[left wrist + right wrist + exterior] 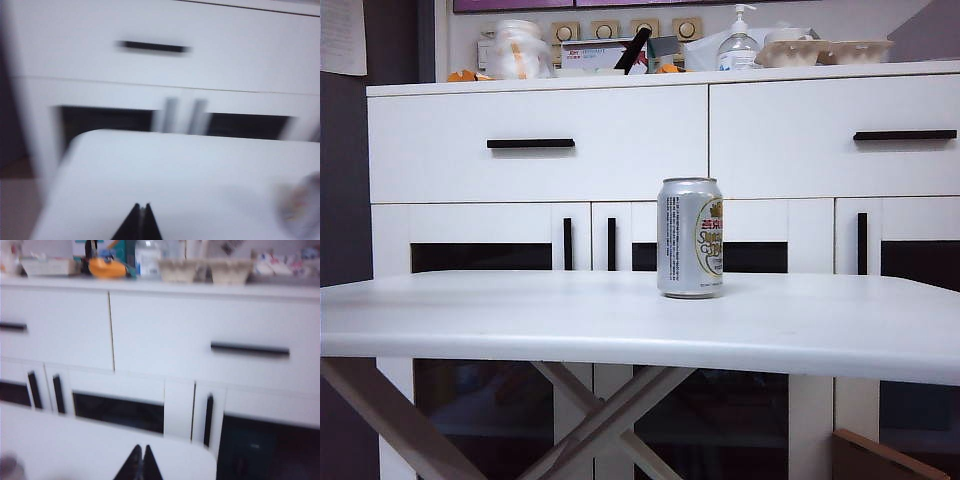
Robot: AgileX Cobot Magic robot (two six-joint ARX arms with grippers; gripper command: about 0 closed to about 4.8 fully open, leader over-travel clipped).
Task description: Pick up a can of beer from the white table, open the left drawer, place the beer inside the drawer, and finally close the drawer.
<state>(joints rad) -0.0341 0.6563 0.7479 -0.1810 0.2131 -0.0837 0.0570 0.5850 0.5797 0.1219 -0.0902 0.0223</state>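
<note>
So basically nothing's done yet. The small silver aluminium beer can with the cream-and-gold oval label (pixel 690 238) is sitting upright on the wide white flat-topped desk (pixel 500 320), just right of centre in the exterior frame, untouched. The left-hand white drawer front with the slim black bar handle (pixel 531 143) looks fully shut. Whole job's still ahead I'd say: grab, open, drop in, close.

Left claw (pixel 141 209) has its fingers pressed together and empty, high over the desk, with the can a blur at the lower right edge of its frame. Right claw (pixel 140 449) is the same, tips together, nothing in it.

Desk is bare apart from the can. Behind it, a white cabinet (pixel 650 235) with dark glass doors and clutter on top, including a clear pump bottle (pixel 738 45).
</note>
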